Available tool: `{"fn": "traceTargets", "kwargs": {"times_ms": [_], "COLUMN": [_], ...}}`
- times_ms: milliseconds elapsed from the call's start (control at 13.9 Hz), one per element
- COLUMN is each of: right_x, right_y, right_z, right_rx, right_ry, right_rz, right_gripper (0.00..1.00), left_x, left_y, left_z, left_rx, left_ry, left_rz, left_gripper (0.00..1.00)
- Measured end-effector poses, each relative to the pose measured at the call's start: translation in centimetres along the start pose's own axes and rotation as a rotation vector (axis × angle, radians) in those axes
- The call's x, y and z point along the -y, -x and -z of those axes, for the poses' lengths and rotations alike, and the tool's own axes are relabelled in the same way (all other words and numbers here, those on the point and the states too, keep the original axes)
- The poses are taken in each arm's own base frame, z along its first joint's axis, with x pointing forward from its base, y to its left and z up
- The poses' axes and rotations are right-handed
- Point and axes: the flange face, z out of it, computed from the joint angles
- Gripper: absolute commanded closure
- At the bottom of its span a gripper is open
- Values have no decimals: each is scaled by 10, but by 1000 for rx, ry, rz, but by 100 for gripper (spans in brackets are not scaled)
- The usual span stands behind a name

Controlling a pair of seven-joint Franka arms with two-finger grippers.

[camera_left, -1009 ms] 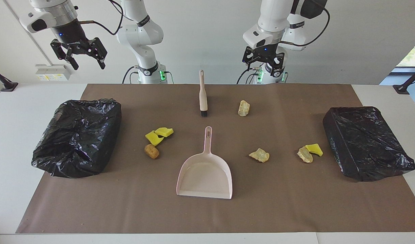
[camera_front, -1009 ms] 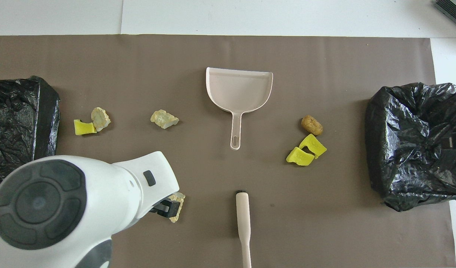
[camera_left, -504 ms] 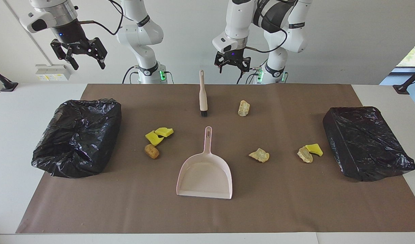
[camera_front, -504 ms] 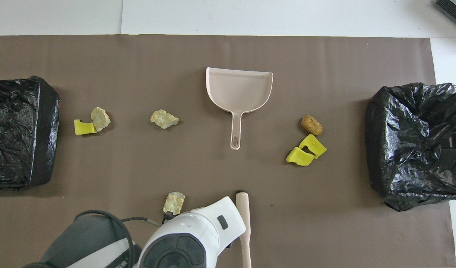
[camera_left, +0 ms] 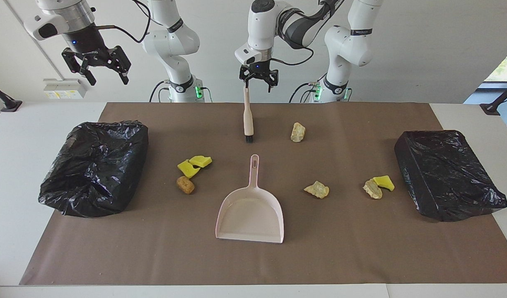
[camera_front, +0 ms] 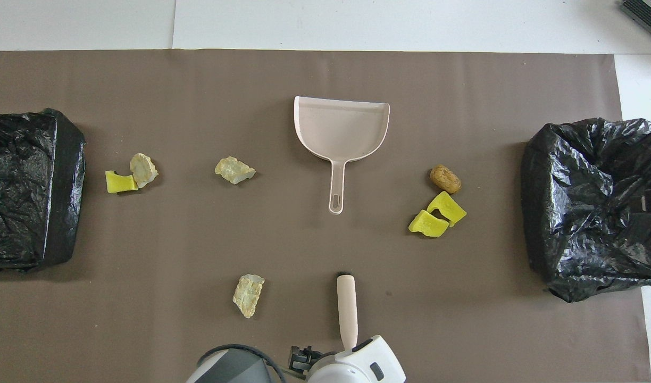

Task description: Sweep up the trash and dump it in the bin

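The left gripper (camera_left: 258, 80) hung open over the brush (camera_left: 247, 116) handle's end, not gripping it; the right gripper (camera_left: 97, 66) waited, jaws wide, above the open bin (camera_left: 94, 165). The trash lay loose on the mat (camera_left: 154, 248): two wedges (camera_left: 194, 165) by a nugget (camera_left: 185, 184), chunks (camera_left: 298, 132) around the dustpan (camera_left: 250, 211), one wedge (camera_left: 384, 182) near the other bag (camera_left: 446, 174).
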Motion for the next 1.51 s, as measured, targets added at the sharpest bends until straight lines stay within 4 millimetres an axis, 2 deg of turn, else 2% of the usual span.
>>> {"fn": "traceTargets", "kwargs": {"times_ms": [288,432,649,793,865,937,1009,1153,1225,1369,1513], "right_x": [0,0,1,1,1,1,1,2,2,3,6], "right_y": [4,5,4,4,4,4,4,4,4,4,4], "right_z": [1,1,-2,-3,-3,-3,-3,-3,-3,-4,-5], "right_rx": [13,14,20,22,22,22,22,23,23,24,28], "right_ry": [-2,-2,-2,-2,-2,-2,-2,-2,-2,-2,-1], "right_rz": [0,0,2,2,2,2,3,4,5,5,12], "right_gripper": [0,0,0,0,0,0,0,0,0,0,0], "left_x": [-22,-26,-28,-33,-36,-39,-41,-41,-41,-41,-40], "left_y": [25,29,29,32,34,35,37,37,36,34,32], "left_z": [-51,-65,-75,-91,-101,-110,-117,-122,-122,-121,-120], "left_rx": [-2,-1,13,26,34,44,51,61,60,58,57], "left_ry": [-2,-4,12,10,4,-1,-6,-12,-11,-9,-7], "left_rz": [-9,-10,8,15,21,30,34,55,66,85,108], "left_gripper": [0,0,0,0,4,10,21,31,42,76,100]}}
